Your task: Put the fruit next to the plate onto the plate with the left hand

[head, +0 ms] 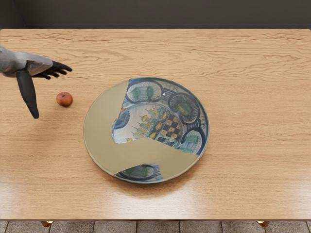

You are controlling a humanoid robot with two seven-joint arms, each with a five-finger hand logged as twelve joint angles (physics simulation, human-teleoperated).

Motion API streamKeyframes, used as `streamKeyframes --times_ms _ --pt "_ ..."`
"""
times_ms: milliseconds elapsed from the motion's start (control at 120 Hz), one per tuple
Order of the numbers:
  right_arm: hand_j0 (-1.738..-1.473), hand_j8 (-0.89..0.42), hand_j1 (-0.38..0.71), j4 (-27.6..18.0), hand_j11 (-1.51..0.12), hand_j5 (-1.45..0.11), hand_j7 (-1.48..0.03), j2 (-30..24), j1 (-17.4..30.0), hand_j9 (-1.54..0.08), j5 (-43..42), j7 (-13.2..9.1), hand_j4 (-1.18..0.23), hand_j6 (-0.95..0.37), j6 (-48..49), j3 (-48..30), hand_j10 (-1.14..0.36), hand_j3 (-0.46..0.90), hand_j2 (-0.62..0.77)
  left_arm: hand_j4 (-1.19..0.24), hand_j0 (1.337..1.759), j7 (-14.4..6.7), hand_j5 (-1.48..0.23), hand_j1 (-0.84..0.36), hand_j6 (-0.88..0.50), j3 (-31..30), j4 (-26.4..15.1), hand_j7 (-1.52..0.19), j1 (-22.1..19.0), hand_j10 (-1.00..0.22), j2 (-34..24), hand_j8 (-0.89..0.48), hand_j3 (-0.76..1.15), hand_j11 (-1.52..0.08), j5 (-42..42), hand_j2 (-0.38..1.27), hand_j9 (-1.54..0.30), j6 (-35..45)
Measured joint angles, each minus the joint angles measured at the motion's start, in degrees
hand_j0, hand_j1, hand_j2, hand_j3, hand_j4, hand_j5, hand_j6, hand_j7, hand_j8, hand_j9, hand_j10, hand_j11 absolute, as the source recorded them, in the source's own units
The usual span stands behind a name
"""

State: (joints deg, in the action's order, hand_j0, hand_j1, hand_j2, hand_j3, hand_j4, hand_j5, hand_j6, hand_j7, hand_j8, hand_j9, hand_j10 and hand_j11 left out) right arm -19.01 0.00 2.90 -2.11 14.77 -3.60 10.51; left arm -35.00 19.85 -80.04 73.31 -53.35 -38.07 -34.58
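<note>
Head view: at frame's left I hold the left robot hand [35, 68] open above the surface [243, 68], fingers [59, 68] spread, ready to close on the small red fruit [64, 99] lying untouched just left of the plate [101, 132].

Bright, even, sharp render — a soft shadow hugs the near rim of the plate [102, 141]; in front of it the table [243, 194] shines faintly.
</note>
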Motion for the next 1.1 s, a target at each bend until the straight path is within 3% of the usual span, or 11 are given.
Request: streamKeyframes --times_ms 175,292,483,717,1100 --pt "-1.658 -0.02 -0.33 -0.1 -0.02 -0.02 -0.02 0.0 0.1 -0.02 0.0 0.0 -0.02 -0.02 0.0 0.1 -0.02 0.0 0.0 -0.01 1.658 0.0 0.0 0.35 -0.01 0.7 0.1 0.0 -0.1 -0.01 0.3 -0.01 0.0 0.0 -0.4 0.0 0.0 -0.4" --pt "-1.658 -0.02 -0.33 -0.1 -0.02 -0.02 -0.02 0.0 0.1 -0.02 0.0 0.0 -0.02 -0.02 0.0 0.1 -0.02 0.0 0.0 -0.01 1.658 0.0 0.0 0.35 -0.01 -0.8 0.2 0.0 -1.4 -0.01 9.9 -0.01 0.0 0.0 -13.8 0.0 0.0 6.5" --pt "-1.658 -0.02 -0.33 -0.1 -0.02 -0.02 -0.02 0.0 0.1 -0.02 0.0 0.0 -0.02 -0.02 0.0 0.0 -0.02 0.0 0.0 -0.01 1.658 0.0 0.0 0.35 -0.01 -7.8 2.2 0.0 -2.2 -0.01 13.9 -0.01 0.0 0.0 -27.6 0.0 0.0 20.7" --pt "-1.658 -0.02 -0.33 -0.1 -0.02 -0.02 -0.02 0.0 0.1 -0.02 0.0 0.0 -0.02 -0.02 0.0 0.0 -0.02 0.0 0.0 -0.03 1.658 0.0 -0.04 0.32 -0.04 -14.2 4.3 -0.04 -4.9 -0.03 16.5 -0.04 0.0 -0.04 -32.9 0.01 -0.04 26.3" --pt "-1.658 -0.02 -0.33 -0.1 -0.02 -0.02 -0.02 0.0 0.1 -0.02 0.0 0.0 -0.02 -0.02 0.0 0.0 -0.02 0.0 0.0 -0.26 1.658 0.0 -0.33 0.05 -0.26 -15.1 8.5 -0.33 -4.9 -0.26 19.5 -0.26 0.0 -0.33 -34.6 0.05 -0.33 27.2"
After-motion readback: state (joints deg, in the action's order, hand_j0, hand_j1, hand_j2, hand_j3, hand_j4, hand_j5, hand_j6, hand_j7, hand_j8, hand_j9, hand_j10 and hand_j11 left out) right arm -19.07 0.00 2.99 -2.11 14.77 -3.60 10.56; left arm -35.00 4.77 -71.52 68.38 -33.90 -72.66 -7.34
